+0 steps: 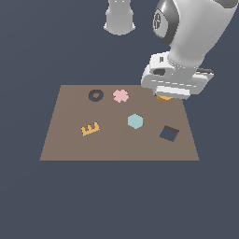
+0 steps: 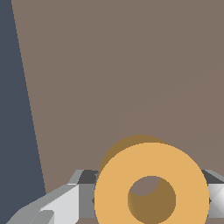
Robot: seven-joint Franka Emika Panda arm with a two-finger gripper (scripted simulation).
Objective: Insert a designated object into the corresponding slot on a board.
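The orange-yellow ring (image 1: 163,98) lies at the far corner of the brown board (image 1: 116,144) on the exterior view's right, mostly hidden under the hand. My gripper (image 1: 164,97) is low over it. In the wrist view the ring (image 2: 111,183) fills the space between the two grey fingers (image 2: 65,205), which touch its sides, so the gripper (image 2: 151,197) is shut on it. I cannot tell whether the ring rests on the board (image 2: 109,65) or hangs just above it. The dark ring-shaped slot (image 1: 96,95) with a brown centre is at the far side, toward the exterior view's left.
A pink cross piece (image 1: 121,95) lies between the slot and the gripper. A teal hexagon (image 1: 135,121) sits mid-board, an orange E-shaped piece (image 1: 90,129) nearer the exterior view's left, and a dark diamond-turned square hole (image 1: 169,133) near the right.
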